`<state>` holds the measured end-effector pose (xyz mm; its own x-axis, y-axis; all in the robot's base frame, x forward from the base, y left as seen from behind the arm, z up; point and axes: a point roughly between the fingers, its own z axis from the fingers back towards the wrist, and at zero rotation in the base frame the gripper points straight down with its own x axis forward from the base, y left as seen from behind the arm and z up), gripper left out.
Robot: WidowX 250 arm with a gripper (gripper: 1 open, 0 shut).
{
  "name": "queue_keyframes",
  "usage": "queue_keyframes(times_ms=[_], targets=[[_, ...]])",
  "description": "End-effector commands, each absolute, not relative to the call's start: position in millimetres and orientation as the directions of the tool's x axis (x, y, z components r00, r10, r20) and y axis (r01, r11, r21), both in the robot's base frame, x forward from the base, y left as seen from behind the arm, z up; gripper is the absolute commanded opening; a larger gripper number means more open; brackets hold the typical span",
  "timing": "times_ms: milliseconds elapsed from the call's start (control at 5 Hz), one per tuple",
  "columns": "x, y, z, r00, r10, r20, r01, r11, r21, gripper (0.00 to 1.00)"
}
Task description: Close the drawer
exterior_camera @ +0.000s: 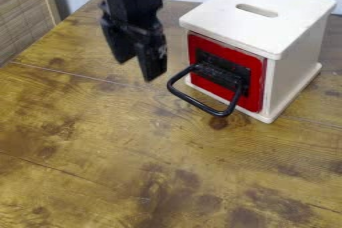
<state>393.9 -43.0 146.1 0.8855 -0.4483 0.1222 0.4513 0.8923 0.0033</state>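
Observation:
The drawer [222, 69] has a red front set flush in a pale wooden box [261, 27] with a slotted top. A black bracket sits on the red front, and a large black loop handle [201, 96] hangs forward and down from it toward the table. My black gripper [136, 60] hovers just left of the handle, pointing down. Its jaws are open with nothing between them, and the right finger [154, 64] stands close to the loop without touching it.
The box stands on a worn wooden table [120, 162] at the back right. A slatted wooden panel [20, 12] rises at the far left edge. A pale wall lies behind the table.

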Motion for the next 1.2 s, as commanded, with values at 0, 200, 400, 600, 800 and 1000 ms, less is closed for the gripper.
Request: queue_keyframes(times_ms=[0,200,400,600,800,1000], targets=[[408.0,-48.6,159.7,0.857,-0.487,0.168,0.492,0.871,0.014,1.0],[394.3,-45.0,159.3,0.866,-0.471,0.167,0.473,0.881,0.033,1.0],[379.9,-38.8,170.3,0.881,-0.432,0.193,0.427,0.902,0.068,1.0],[392.5,-36.1,161.4,0.906,-0.377,0.191,0.378,0.925,0.029,1.0],[404.5,-35.7,144.4,0.911,-0.374,0.173,0.377,0.926,0.013,1.0],[409.4,-33.4,136.8,0.89,-0.419,0.18,0.421,0.907,0.028,1.0]])
